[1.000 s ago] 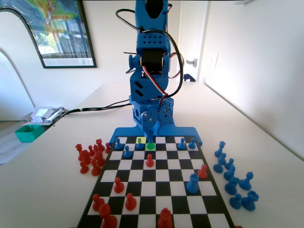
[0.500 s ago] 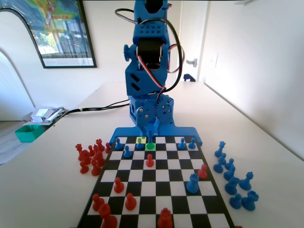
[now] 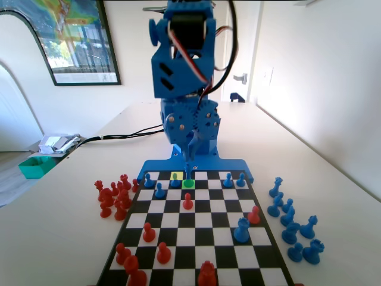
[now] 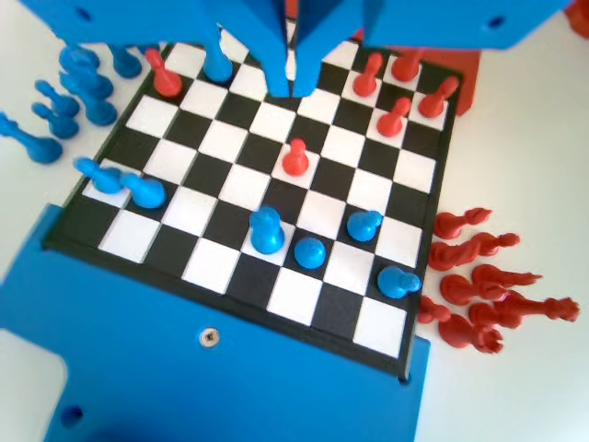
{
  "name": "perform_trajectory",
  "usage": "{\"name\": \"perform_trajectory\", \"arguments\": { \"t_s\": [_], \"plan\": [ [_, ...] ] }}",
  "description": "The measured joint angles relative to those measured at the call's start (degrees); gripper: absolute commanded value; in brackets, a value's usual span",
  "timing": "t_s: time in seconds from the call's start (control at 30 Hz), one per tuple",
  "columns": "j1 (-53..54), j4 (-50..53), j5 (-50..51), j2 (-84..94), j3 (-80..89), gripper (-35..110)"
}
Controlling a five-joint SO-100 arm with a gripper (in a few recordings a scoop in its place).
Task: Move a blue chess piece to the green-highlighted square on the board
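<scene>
The tall slender blue chess piece (image 3: 189, 177) stands upright on the green-highlighted square (image 3: 189, 184), in the board's (image 3: 209, 221) second row from the blue arm. My gripper (image 3: 190, 158) hangs just above its pointed top, apart from it. In the wrist view the same blue chess piece (image 4: 267, 230) stands free on the board (image 4: 244, 184), below the gripper (image 4: 292, 90). The jaws show only a narrow slit between them and hold nothing.
A yellow-green square (image 3: 176, 176) lies left of the green one, with blue pawns (image 3: 159, 191) around it. A red pawn (image 3: 188, 202) stands just in front. A stout blue piece (image 3: 241, 230) is mid-right. Red pieces (image 3: 113, 196) and blue pieces (image 3: 292, 223) lie off the board.
The arm has swung up and the gripper has risen off the tall blue piece, which stays on the green square.
</scene>
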Motion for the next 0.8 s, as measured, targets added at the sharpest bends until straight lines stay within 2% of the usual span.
{"name": "perform_trajectory", "arguments": {
  "t_s": [0.37,0.8],
  "plan": [
    [0.1,3.6,13.1,7.5,-4.7,1],
    [1.0,8.3,19.9,26.5,-5.7,1]
  ]
}}
